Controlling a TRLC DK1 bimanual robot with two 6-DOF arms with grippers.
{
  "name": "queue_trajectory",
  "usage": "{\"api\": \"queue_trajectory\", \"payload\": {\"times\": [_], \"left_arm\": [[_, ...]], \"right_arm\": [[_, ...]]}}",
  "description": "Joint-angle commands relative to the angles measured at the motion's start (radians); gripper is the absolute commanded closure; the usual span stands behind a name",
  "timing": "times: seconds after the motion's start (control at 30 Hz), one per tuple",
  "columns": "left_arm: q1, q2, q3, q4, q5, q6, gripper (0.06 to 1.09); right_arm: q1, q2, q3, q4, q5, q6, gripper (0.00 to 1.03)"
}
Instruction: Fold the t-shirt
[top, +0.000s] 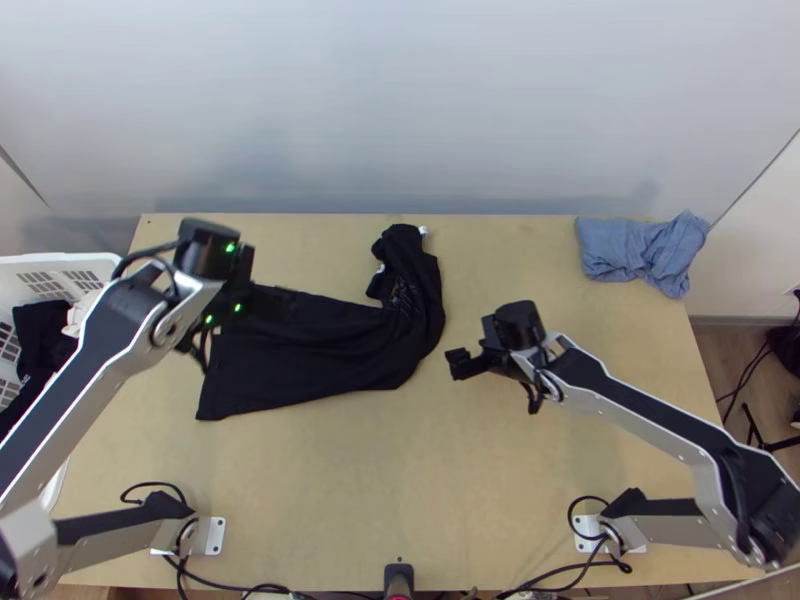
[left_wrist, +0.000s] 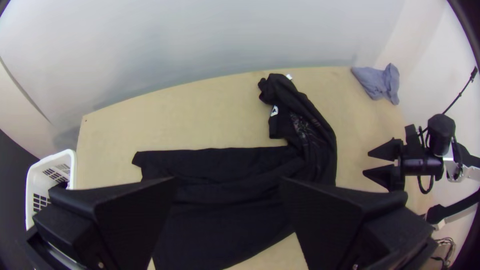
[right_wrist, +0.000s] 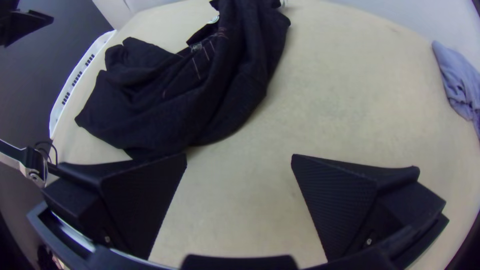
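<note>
The black t-shirt (top: 330, 345) lies left of the table's middle, its body roughly flat and wrinkled, its printed end bunched and bent toward the far edge near a white tag (left_wrist: 274, 111). I judge it light, soft and limp, not slippery or fragile; it will sag between holds and crease easily. I would take the bunched end by its outer edges and pull it straight first, then pinch the corners of the straight left edge, which looks like the hem.

My left gripper (left_wrist: 228, 182) is spread wide over the body, grasping nothing. My right gripper (right_wrist: 239, 155) is also parted and empty, just beside the shirt's right side.

The white plastic laundry basket (top: 60, 262), at the table's left, holds dark cloth (top: 40, 335) and a bit of white cloth (top: 77, 314). A crumpled blue-grey cloth (top: 625, 250) lies at the far right corner.
</note>
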Motion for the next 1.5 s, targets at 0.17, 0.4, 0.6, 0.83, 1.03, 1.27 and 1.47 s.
{"api": "queue_trajectory", "payload": {"times": [0.17,0.4,0.6,0.83,1.03,1.27,1.47], "left_arm": [[0.056,-0.186,-0.166,-0.003,0.0,0.03,0.1],[0.114,-0.246,-0.21,-0.015,0.0,0.066,0.1],[0.136,-0.275,-0.23,-0.023,0.002,0.085,0.1],[0.14,-0.28,-0.238,-0.023,0.002,0.094,0.1],[0.146,-0.271,-0.253,-0.003,0.002,0.097,0.1],[0.165,-0.257,-0.253,0.02,0.002,0.111,0.1],[0.188,-0.251,-0.286,0.049,0.002,0.128,0.1]], "right_arm": [[0.019,0.231,0.163,0.057,0.001,-0.048,0.05],[-0.006,0.336,0.254,0.057,0.005,-0.06,0.05],[-0.04,0.389,0.288,0.057,0.009,-0.08,0.05],[-0.102,0.409,0.304,0.057,0.009,-0.109,0.05],[-0.096,0.422,0.318,0.056,0.007,-0.115,0.05],[-0.036,0.455,0.366,0.034,0.007,-0.109,0.07],[0.016,0.469,0.395,-0.013,0.009,-0.126,0.18]]}}
